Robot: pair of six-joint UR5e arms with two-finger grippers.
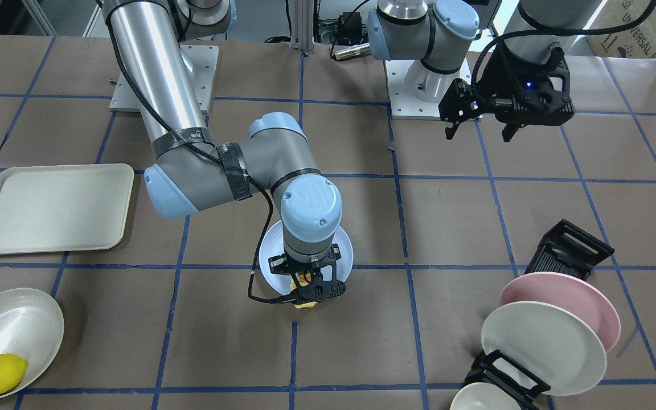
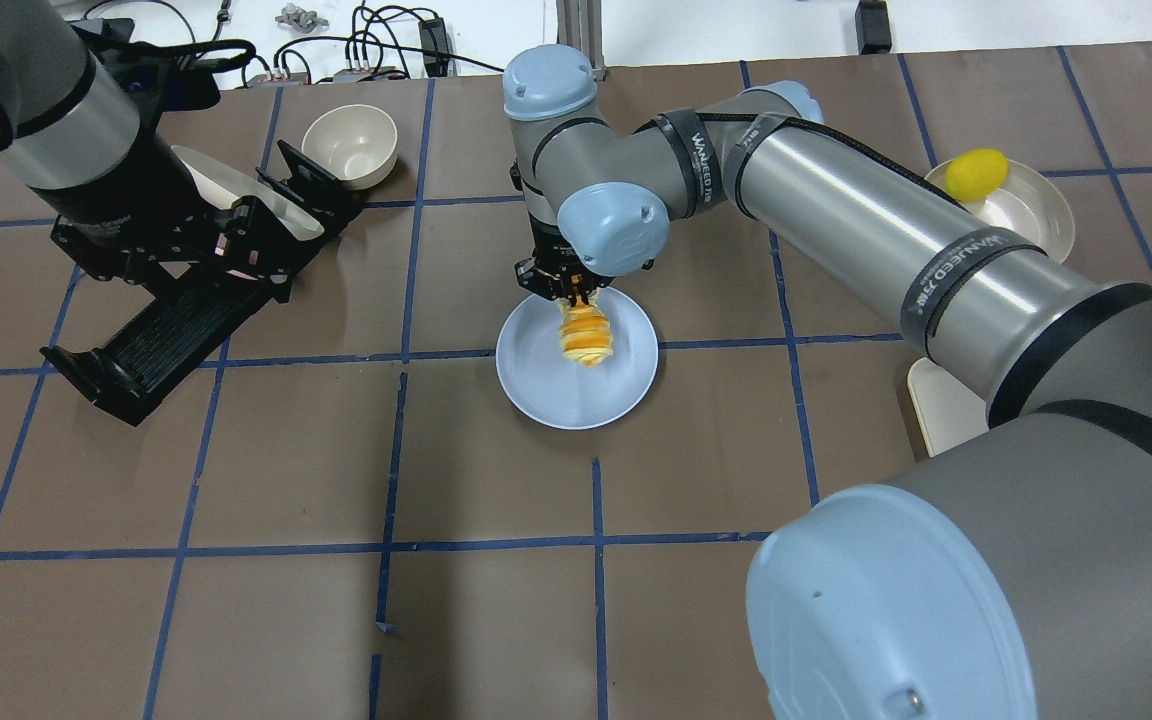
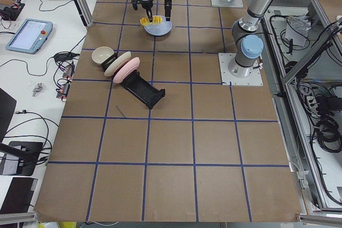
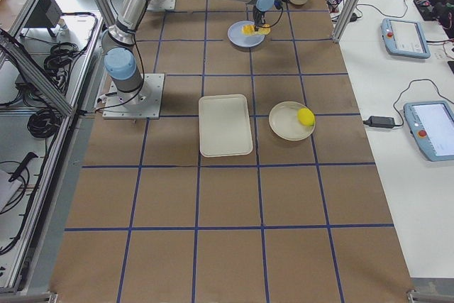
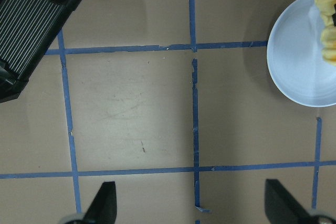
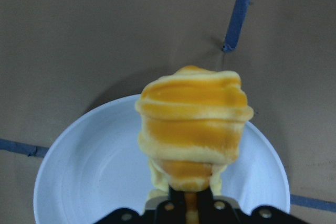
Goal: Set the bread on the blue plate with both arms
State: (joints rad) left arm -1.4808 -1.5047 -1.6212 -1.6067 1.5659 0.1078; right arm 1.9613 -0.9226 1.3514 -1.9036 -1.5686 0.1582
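On the brown table [image 2: 236, 480], right end effector [image 2: 570, 292] clamps ridged orange-and-cream bread [image 2: 586, 335] over blue plate [image 2: 556, 395]; left end effector [image 1: 479, 135] gapes.

The bread [image 2: 586, 335] is showing orange and cream stripes, and the blue plate [image 2: 554, 392] is looking pale blue. The brown table [image 2: 236, 470] is showing blue lines.
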